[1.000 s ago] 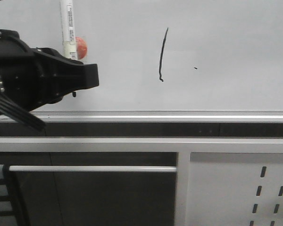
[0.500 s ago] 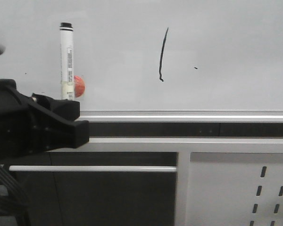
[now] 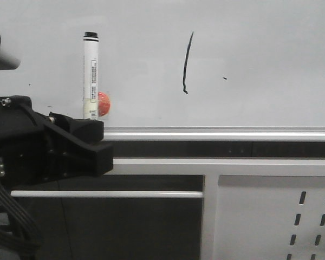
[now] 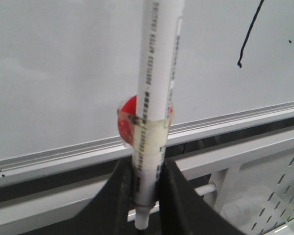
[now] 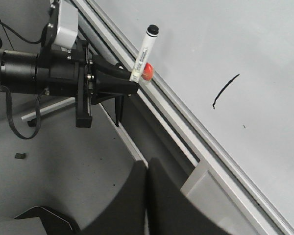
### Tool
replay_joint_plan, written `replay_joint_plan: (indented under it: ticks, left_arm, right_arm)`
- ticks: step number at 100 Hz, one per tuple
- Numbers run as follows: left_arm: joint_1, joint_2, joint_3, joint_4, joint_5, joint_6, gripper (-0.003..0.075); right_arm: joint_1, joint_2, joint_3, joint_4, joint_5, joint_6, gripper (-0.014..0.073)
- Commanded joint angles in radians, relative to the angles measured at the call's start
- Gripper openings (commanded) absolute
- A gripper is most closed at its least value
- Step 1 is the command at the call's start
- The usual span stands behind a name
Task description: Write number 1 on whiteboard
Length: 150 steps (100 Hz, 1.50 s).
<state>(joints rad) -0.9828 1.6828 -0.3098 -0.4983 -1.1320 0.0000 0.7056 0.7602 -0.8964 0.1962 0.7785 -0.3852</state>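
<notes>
Pinching a white marker [image 4: 154,98] upright, my left gripper [image 4: 146,183] sits below the whiteboard [image 3: 260,65]. The number 1 [image 3: 187,62] stands on the board, well apart from the marker. My right gripper [image 5: 147,196] has its fingers pressed together.

Matte black left gripper [image 3: 92,146], black cables [image 3: 11,216].

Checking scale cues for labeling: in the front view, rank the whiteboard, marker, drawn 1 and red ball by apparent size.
1. whiteboard
2. marker
3. number 1, slightly shorter and much thinner than the marker
4. red ball
</notes>
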Motion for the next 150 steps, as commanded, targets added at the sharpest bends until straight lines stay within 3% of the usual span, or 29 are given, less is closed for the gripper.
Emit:
replay_joint_plan:
  ticks: [1, 150]
  left_arm:
    - [-0.005, -0.03, -0.028, 0.009, -0.232, -0.014, -0.0018]
    - [0.109, -0.03, -0.133, 0.001, -0.232, 0.03, -0.0018]
  right_arm:
    - [-0.005, -0.011, -0.024, 0.009, -0.057, 0.0, -0.0061]
    - [-0.005, -0.011, -0.024, 0.009, -0.046, 0.0, -0.0061]
